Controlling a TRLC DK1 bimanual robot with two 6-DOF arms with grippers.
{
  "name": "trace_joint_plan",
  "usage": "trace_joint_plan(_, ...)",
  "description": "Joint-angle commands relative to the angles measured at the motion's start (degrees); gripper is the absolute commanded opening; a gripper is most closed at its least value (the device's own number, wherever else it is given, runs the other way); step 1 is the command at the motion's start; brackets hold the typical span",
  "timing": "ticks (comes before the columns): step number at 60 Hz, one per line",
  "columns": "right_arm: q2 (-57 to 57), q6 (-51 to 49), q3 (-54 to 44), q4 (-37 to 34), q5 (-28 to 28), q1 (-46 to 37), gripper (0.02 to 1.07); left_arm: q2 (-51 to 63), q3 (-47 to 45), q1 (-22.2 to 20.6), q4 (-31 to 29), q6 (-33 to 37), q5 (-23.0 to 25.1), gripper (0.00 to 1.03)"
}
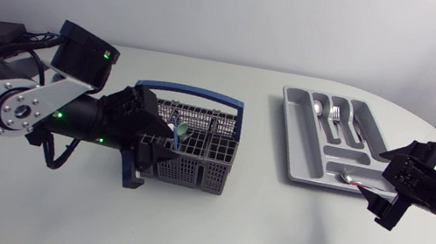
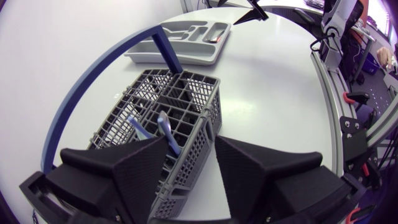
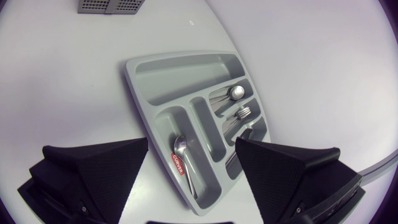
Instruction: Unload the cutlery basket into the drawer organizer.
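Left gripper (image 2: 191,143) open, fingers straddling the near wall of the grey basket (image 2: 155,93), blue-handled pieces (image 2: 166,132) standing just by one finger. Right gripper (image 3: 191,143) open too, holding nothing, over the tray (image 3: 180,74) end where a spoon (image 3: 180,146) lies. Basket and tray sit well apart on the white table (image 1: 271,228).

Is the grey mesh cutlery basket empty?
Not empty: two blue-handled utensils stand in the grey mesh cutlery basket, just ahead of the left gripper.

My left jaws hide one end of the basket (image 1: 210,161); the blue-handled pieces (image 2: 165,127) inside I cannot identify.
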Motion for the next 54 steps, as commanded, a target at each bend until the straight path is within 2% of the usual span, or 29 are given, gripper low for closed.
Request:
trace_joint_plan(1, 0.0, 0.9, -1.2, -0.5, -0.5, 0.5, 1.03, 1.8, 2.1, -0.4, 1.0, 1.1, 0.8, 0.47)
trace_joint_plan(10, 0.3, 0.9, -1.2, -0.5, -0.5, 0.6, 1.03, 3.2, 2.9, -0.3, 1.7, 1.0, 1.0, 0.35)
trace_joint_plan(16, 0.4, 1.1, -1.2, -0.5, -0.5, 0.6, 1.03, 3.4, 3.1, -0.1, 2.2, 0.9, 1.2, 0.2)
trace_joint_plan(23, 0.8, 1.1, -1.1, -0.5, -0.5, 0.6, 1.03, 3.6, 3.4, 0.3, 2.4, 0.7, 2.2, 0.1)
trace_joint_plan(37, 1.0, 1.3, -1.0, -0.5, -0.5, 0.8, 1.03, 3.7, 3.5, 1.8, 2.0, 0.9, 3.4, 0.08)
trace_joint_plan(42, 1.0, 1.5, -1.0, -0.5, -0.5, 1.2, 1.03, 3.8, 3.5, 1.9, 1.9, 0.9, 3.7, 0.07)
trace_joint_plan(44, 1.0, 1.6, -1.1, -0.5, -0.5, 1.3, 1.03, 3.8, 3.5, 1.8, 1.9, 0.9, 3.7, 0.03)
trace_joint_plan(54, 0.0, 1.9, -1.3, -1.0, -0.3, 1.9, 1.03, 2.2, 4.3, 1.7, 0.0, 0.9, 5.0, 0.03)
